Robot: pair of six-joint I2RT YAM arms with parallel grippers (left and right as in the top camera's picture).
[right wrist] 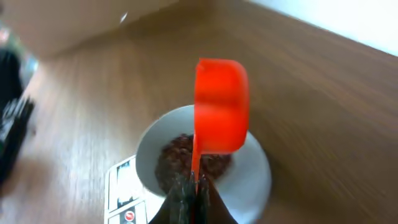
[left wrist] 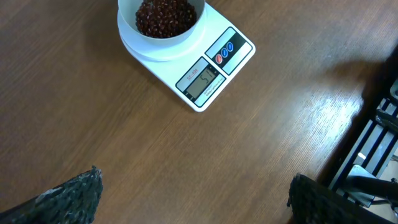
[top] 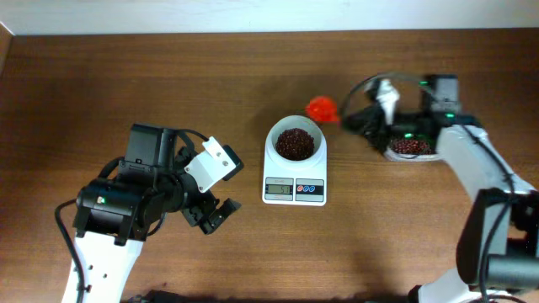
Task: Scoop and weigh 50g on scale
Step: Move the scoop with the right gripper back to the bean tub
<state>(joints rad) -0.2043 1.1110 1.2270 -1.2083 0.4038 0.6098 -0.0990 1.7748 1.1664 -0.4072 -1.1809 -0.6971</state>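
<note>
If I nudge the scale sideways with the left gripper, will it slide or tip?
Likely slides: the scale has a low, flat base on the smooth wooden table. Its bowl holds beans up top, so a high push might rock it and spill some.

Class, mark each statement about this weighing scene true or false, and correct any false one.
1. There are beans on the scale. True.
2. The left gripper is shut on the scoop. False: it is open and empty; the right gripper holds the scoop by its handle.
3. The scoop is blue. False: it is orange-red.
4. The scale stands on the table between the two grippers. True.
</note>
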